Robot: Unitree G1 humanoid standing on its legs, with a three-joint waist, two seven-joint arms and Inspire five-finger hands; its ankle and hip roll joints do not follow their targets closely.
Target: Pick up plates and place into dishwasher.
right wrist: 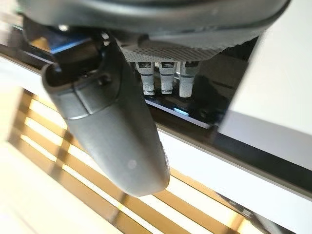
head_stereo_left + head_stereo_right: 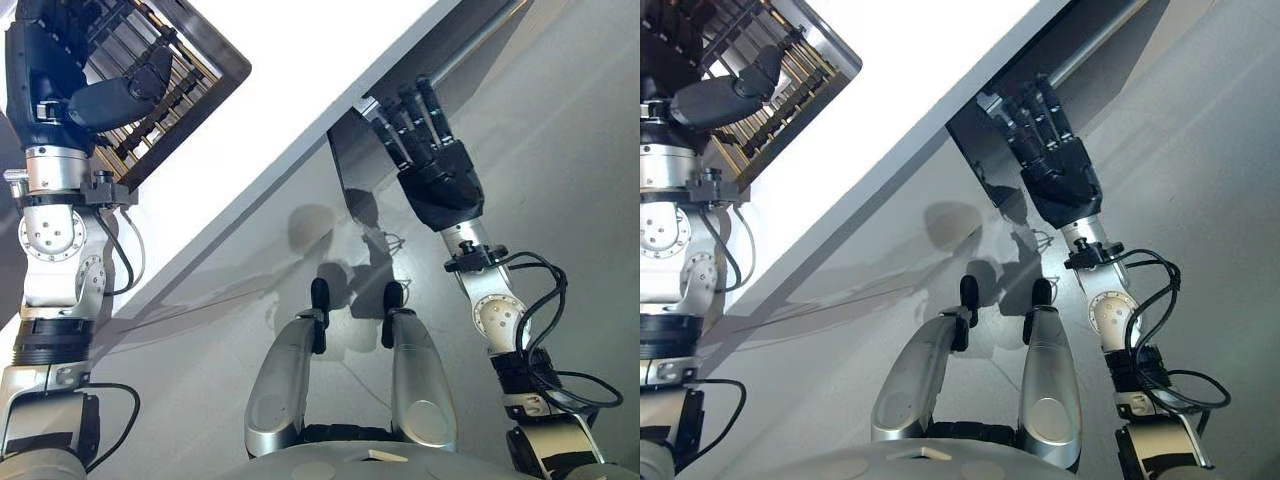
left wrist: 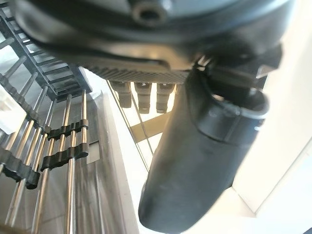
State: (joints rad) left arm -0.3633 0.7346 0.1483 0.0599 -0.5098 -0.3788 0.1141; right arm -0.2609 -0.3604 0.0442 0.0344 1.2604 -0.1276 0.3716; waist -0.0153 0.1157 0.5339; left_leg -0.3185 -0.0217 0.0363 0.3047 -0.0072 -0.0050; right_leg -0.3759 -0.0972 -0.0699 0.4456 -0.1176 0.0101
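A sink drying rack (image 2: 190, 90) of metal rods sits at the upper left, set in a dark frame. My left hand (image 2: 120, 95) hovers over it with relaxed fingers and nothing in its grasp; the rods (image 3: 53, 146) run just past the thumb (image 3: 195, 161). My right hand (image 2: 435, 165) reaches up on the right with straight fingers, their tips against a dark glossy panel (image 2: 355, 170) under the white surface. That panel (image 1: 195, 105) lies right before the fingers (image 1: 165, 80) in the right wrist view. I see no plate.
A broad white surface (image 2: 300, 90) slants across the scene between the two hands, with a grey edge below it. A metal bar (image 2: 480, 40) runs along the top right. Grey floor (image 2: 560, 150) spreads to the right and below.
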